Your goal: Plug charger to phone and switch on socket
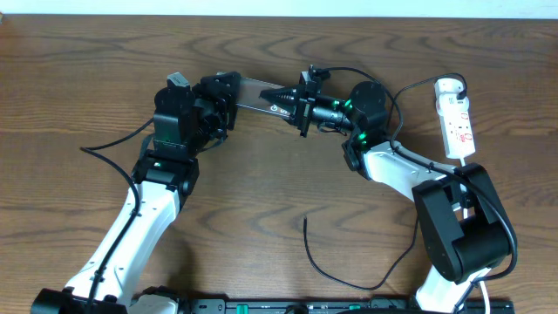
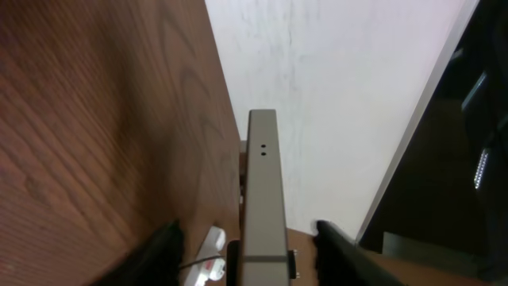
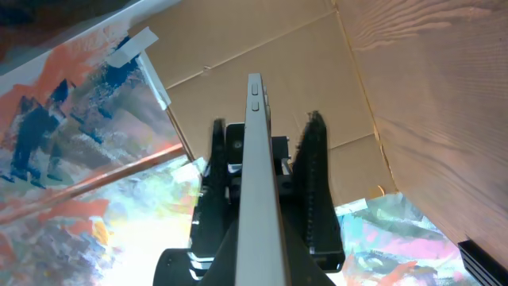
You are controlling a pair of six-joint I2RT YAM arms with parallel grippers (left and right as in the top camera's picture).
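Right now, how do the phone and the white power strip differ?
The phone is grey, the power strip white. The phone is clamped in the right gripper, lifted off the table; the power strip lies on it, with no gripper touching. Both are flat oblongs.

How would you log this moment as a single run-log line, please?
phone: between both grippers | right gripper: shut on phone | left gripper: open, straddling phone | charger: plugged into socket, not into phone | socket: no gripper near
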